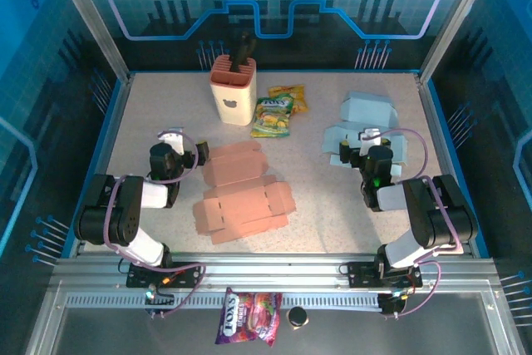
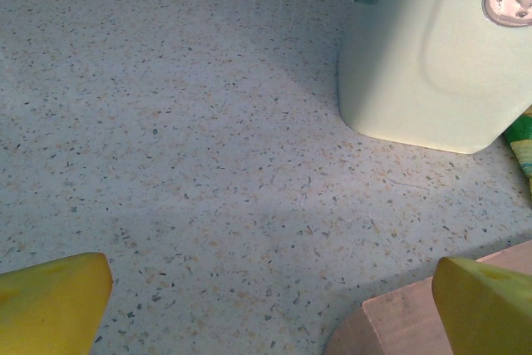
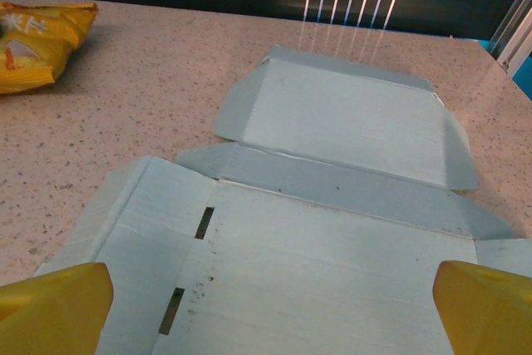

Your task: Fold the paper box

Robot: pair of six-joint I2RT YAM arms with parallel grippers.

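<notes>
both arms are folded low over the speckled table point(image 1: 332, 222), with the elbows drawn back toward the near rail and the wrists pointed away from the bases. the left gripper point(image 1: 171, 140) is held just left of the pink card, and its yellow fingertips point(image 2: 50, 309) are spread wide apart with nothing but bare surface and a corner of the pink card between them. the right gripper point(image 1: 371, 139) is poised over the near part of the blue paper box point(image 3: 332, 247); its jaws are likewise set wide and nothing is clasped.

the pink paper box point(image 1: 243, 207) is laid flat and unfolded at the centre of the table, as a matt sheet with cut flaps and notched edges. its smaller lid panel point(image 1: 234, 164) is joined on at the far side, and one rounded corner of pink card is seen by the left claw in the left wrist view. the blue paper box is a pale, faintly ribbed sheet with two narrow slots and creased side flaps. its lid panel is joined on at the far side, with its flaps partly raised.

a smooth cream holder point(image 1: 233, 89) with rounded corners is stood at the far centre, and glossy snack packets point(image 1: 276, 114) are laid beside it.

open stone-patterned surface is left between the pink and blue card, and to the left of the left gripper. the table is bounded by metal posts and blue panels.
</notes>
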